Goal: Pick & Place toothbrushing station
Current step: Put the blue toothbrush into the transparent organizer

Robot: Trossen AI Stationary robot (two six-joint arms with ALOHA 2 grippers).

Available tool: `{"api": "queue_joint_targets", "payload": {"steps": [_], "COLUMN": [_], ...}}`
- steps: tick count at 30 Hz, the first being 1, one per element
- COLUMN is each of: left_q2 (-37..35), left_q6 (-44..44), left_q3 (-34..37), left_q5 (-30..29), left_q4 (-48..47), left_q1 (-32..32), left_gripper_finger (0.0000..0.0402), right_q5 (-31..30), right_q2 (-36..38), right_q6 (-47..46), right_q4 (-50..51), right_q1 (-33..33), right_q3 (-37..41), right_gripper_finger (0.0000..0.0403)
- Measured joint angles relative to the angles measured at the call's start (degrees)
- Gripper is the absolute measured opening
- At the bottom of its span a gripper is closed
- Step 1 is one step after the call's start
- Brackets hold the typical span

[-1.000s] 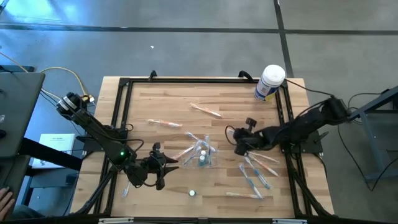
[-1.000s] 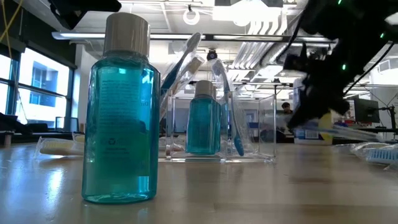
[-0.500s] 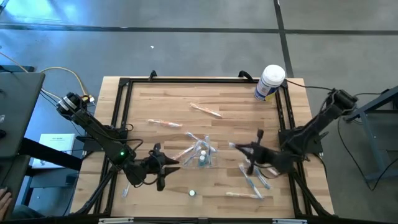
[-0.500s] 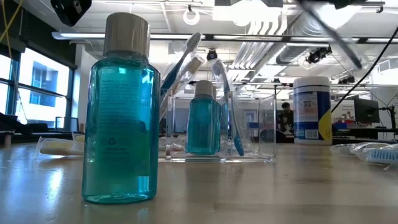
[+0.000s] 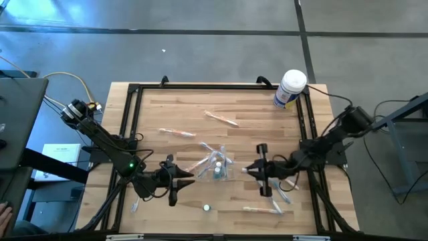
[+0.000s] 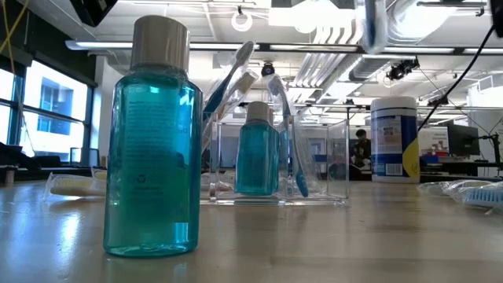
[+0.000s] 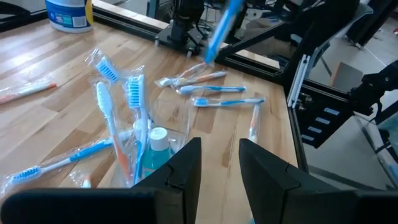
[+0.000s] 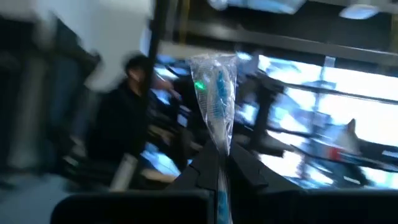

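Note:
The toothbrushing station (image 5: 215,165), a clear plastic holder (image 6: 318,161), stands mid-table with several toothbrushes and a small blue mouthwash bottle (image 7: 157,142) in it. Just right of it, raised above the table, my right gripper (image 5: 259,169) is shut on a toothbrush in a clear wrapper (image 8: 216,93), which also shows as a blue blur (image 7: 221,28). Left of the station my left gripper (image 5: 179,178) hangs open, its fingers (image 7: 186,165) apart with nothing between them. My right gripper pinches the wrapped toothbrush between its two fingers at the wrapper's lower part (image 8: 219,152). The fingers slant upward, and the brush stands roughly upright across their line, bristle end (image 8: 217,84) uppermost. It is lifted clear of the table.
A second, capped blue mouthwash bottle (image 5: 207,208) stands near the front edge, close to the low camera (image 6: 149,141). Wrapped toothbrushes lie at the right (image 5: 277,191), front (image 5: 261,209) and far middle (image 5: 221,119). A white tub (image 5: 291,88) stands at the far right corner.
My right gripper, shut on the wrapped toothbrush throughout, has risen from low over the table right of the station and drawn a little toward the near edge. It has tipped from pointing down to slanting upward, so the brush now sticks up.

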State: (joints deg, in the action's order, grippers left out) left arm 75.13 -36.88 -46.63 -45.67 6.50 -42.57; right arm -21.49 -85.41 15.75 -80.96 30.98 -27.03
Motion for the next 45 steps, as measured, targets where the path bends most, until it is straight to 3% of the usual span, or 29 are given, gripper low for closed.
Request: {"api": "queue_joint_targets", "payload": {"steps": [10,20,33,38,45], "left_q2": [0.0,0.0,0.0,0.0,0.0], "left_q6": [0.0,1.3,1.5,1.4,1.5], "left_q3": [0.0,0.0,0.0,0.0,0.0], "left_q5": [0.0,0.0,0.7,0.7,0.6], "left_q4": [0.0,-0.1,0.0,-0.1,0.0], "left_q1": [0.0,0.0,-0.5,-1.7,-2.3], "left_gripper_finger": [0.0105,0.0105,0.0105,0.0105,0.0105], "right_q5": [5.3,10.5,10.1,5.9,6.6], "right_q2": [-10.4,-12.1,-19.9,-19.9,-19.9], "right_q6": [-15.4,-21.2,-25.0,-21.8,-18.6], "right_q4": [-4.5,-4.5,-4.5,-1.1,3.2], "right_q1": [-10.5,-15.7,-15.3,-14.0,-12.2], "right_q3": [-1.5,-2.3,-3.5,-3.4,-3.4], "right_gripper_finger": [0.0005,0.0006,0.0006,0.0007,0.0025]}}
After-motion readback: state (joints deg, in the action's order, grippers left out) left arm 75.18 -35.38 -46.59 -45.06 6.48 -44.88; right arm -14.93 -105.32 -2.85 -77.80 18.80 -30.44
